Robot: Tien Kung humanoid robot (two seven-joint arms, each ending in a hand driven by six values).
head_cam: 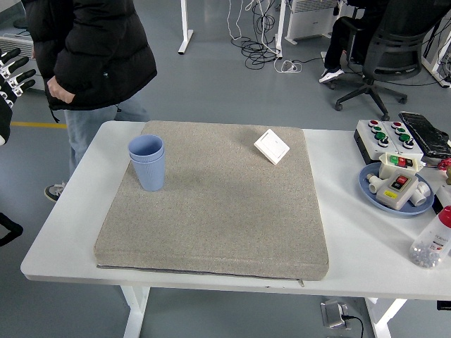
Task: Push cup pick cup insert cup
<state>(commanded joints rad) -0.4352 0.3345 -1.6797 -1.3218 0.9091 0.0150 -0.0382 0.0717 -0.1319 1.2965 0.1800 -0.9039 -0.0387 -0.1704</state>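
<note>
Two blue cups [147, 162] stand nested, one inside the other, upright on the left part of the grey mat [218, 211]. My left hand [12, 72] is at the picture's far left edge, raised well away from the table, its fingers spread and holding nothing. The right arm is out of view.
A person in a black jacket [91, 49] stands off the table's far left corner. A white switch plate [271, 146] lies on the mat's far right. A blue plate [373, 189] with button boxes, a control box [389, 136] and a bottle [431, 239] are at the right edge.
</note>
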